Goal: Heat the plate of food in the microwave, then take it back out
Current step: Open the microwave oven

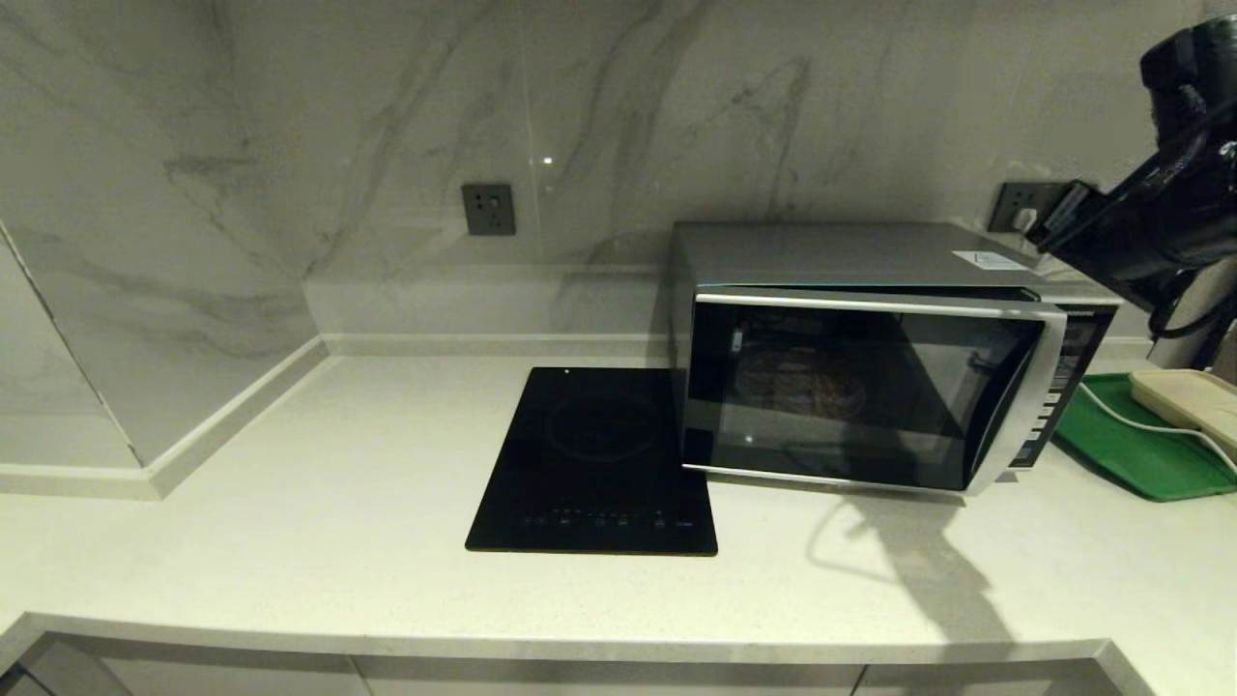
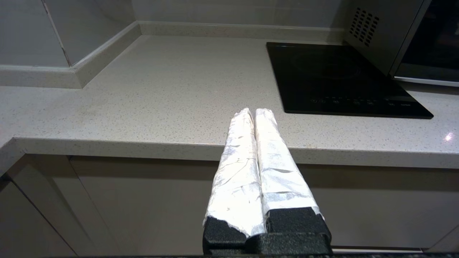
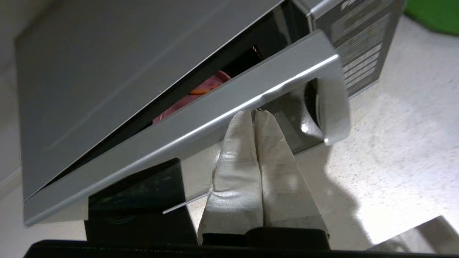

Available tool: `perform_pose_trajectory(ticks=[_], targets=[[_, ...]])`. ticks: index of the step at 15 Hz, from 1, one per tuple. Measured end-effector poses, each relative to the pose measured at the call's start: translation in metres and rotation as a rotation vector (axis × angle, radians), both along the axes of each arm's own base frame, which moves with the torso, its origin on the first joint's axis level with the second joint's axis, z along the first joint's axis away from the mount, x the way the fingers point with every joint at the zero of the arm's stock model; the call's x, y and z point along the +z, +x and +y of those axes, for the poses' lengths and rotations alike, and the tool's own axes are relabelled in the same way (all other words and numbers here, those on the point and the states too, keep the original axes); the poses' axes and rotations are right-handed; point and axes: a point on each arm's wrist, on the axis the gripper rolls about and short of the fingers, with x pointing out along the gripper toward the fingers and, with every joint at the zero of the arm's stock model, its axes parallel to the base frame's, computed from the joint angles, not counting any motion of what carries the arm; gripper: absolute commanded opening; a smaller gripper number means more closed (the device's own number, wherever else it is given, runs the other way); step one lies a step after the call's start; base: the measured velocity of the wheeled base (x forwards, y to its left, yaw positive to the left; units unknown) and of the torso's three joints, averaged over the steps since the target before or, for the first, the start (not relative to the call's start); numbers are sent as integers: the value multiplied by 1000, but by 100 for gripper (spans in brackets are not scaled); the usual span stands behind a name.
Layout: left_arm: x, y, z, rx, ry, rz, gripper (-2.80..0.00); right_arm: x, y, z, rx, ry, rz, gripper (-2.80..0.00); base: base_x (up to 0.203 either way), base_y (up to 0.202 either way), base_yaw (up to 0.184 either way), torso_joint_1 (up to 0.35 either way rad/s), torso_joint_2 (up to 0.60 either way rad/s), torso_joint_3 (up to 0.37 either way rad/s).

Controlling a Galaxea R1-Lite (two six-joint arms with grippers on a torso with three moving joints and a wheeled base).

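At counter edge: left gripper (image 2: 254, 111) parked, fingers together. Right gripper (image 3: 255, 114) pinched empty at ajar door of big silver microwave (image 1: 850, 280). Lilac plate of food (image 3: 200, 91) inside. Risk: fingers slip off trim, door stays unlatched.

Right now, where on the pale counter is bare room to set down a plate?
Free: the speckled counter left of the black glass cooktop, and the front strip. Crowded: right of the silver microwave, where the green tray lies.

The right arm (image 1: 1150, 213) reached in from two o'clock, its gripper (image 3: 255, 114) pinched together. The left gripper (image 2: 254, 114) sat parked, fingers pressed together.
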Motion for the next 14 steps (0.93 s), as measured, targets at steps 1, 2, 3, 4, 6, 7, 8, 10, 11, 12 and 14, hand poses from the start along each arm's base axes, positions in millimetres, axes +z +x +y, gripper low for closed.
perform_pose_trajectory(ticks=[1, 2, 3, 4, 6, 7, 8, 10, 11, 12, 14], targets=[[0, 0, 0, 0, 0, 0, -280, -3, 9, -1, -5, 8, 11, -280, 0, 0, 0, 0, 0, 0], [0, 0, 0, 0, 0, 0, -280, -6, 17, -1, -13, 20, 17, -280, 0, 0, 0, 0, 0, 0], [0, 0, 0, 0, 0, 0, -280, -8, 23, -2, -24, 34, 14, -280, 0, 0, 0, 0, 0, 0], [0, 0, 0, 0, 0, 0, -280, -10, 28, -2, -24, 40, 16, -280, 0, 0, 0, 0, 0, 0], [0, 0, 0, 0, 0, 0, -280, -14, 34, -4, -17, 51, 23, -280, 0, 0, 0, 0, 0, 0], [0, 0, 0, 0, 0, 0, -280, -17, 37, -6, -15, 57, 28, -280, 0, 0, 0, 0, 0, 0], [0, 0, 0, 0, 0, 0, -280, -20, 40, -9, -19, 61, 37, -280, 0, 0, 0, 0, 0, 0], [0, 0, 0, 0, 0, 0, -280, -26, 45, -15, -34, 64, 48, -280, 0, 0, 0, 0, 0, 0], [0, 0, 0, 0, 0, 0, -280, -28, 47, -18, -33, 69, 50, -280, 0, 0, 0, 0, 0, 0], [0, 0, 0, 0, 0, 0, -280, -28, 48, -21, -30, 78, 52, -280, 0, 0, 0, 0, 0, 0], [0, 0, 0, 0, 0, 0, -280, -26, 51, -30, -34, 90, 14, -280, 0, 0, 0, 0, 0, 0]])
